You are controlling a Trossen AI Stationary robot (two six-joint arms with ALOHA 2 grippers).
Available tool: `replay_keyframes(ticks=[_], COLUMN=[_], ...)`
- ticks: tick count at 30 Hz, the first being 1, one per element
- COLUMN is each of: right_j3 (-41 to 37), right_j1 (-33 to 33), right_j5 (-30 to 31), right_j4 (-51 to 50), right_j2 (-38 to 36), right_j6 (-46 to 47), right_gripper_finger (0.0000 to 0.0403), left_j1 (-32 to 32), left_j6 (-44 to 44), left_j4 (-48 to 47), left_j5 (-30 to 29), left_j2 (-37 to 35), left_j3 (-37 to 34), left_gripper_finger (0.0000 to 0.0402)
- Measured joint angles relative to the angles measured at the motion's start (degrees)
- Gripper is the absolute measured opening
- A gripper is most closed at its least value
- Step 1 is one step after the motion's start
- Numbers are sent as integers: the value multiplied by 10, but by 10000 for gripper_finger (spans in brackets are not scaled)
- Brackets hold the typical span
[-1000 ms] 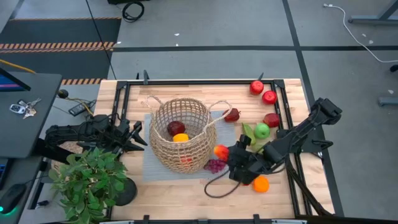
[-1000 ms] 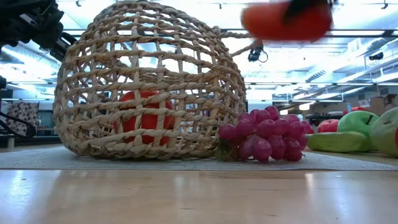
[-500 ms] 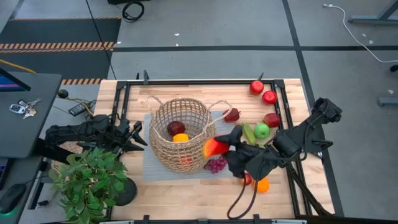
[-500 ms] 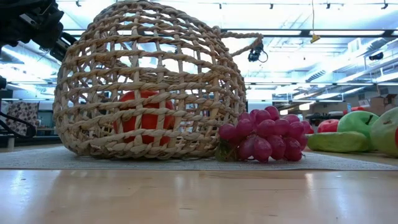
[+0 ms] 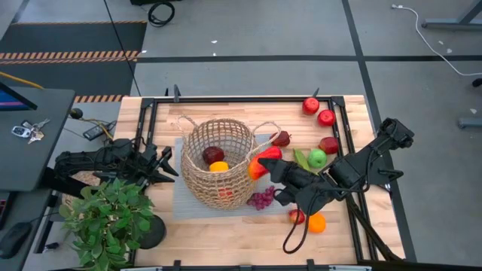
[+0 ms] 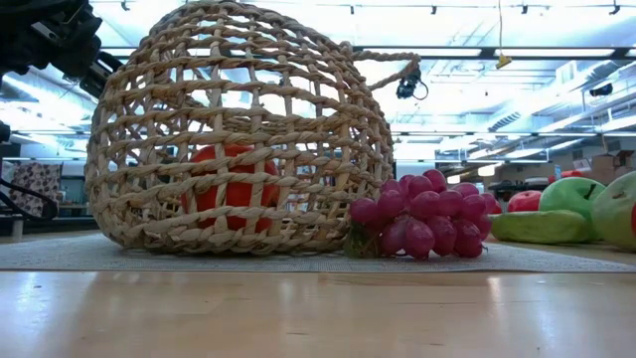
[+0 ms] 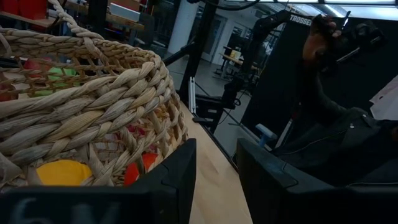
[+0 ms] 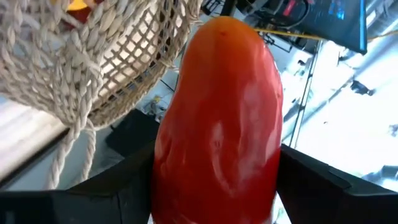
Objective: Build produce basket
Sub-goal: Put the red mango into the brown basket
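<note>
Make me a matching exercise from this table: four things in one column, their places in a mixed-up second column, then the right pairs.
Things:
1. red-orange pepper
2. purple grapes
3. yellow fruit
4. potted plant

Places:
A. inside the basket
B. on the mat, against the basket's outer wall
C. between the fingers of the right pincer, at the basket's rim
D. at the table's near left corner, close to the left pincer

Pairs: 1-C, 2-B, 3-A, 4-D

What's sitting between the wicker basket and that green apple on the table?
In the high view, the right gripper fills that stretch between the basket and the green apple, gripping a red-orange pepper beside the basket's rim.
</note>
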Motion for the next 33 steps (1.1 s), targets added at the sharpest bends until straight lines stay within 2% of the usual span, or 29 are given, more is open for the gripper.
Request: replay_keyframes(ticks=[8,11,13,18,22,29,33], right_j3=[0,0,0,0,0,0,0], right_j1=[0,0,-3,-13,-20,-28,-31], right_j5=[-1,-4,-20,-77,-111,-170,-196], right_j4=[0,1,6,13,13,13,21], right_j2=[0,0,0,0,0,0,0], right_j6=[-6,46,133,442,647,958,1101], right_gripper_finger=[288,288,288,288,288,288,288], left_j1=[0,0,0,0,0,0,0], left_j6=[0,0,0,0,0,0,0], left_j4=[0,0,0,0,0,0,0], left_j5=[0,0,0,0,0,0,0], left_j2=[0,0,0,0,0,0,0], left_j3=[0,0,0,0,0,0,0], left_gripper_finger=[121,121,121,121,121,121,121])
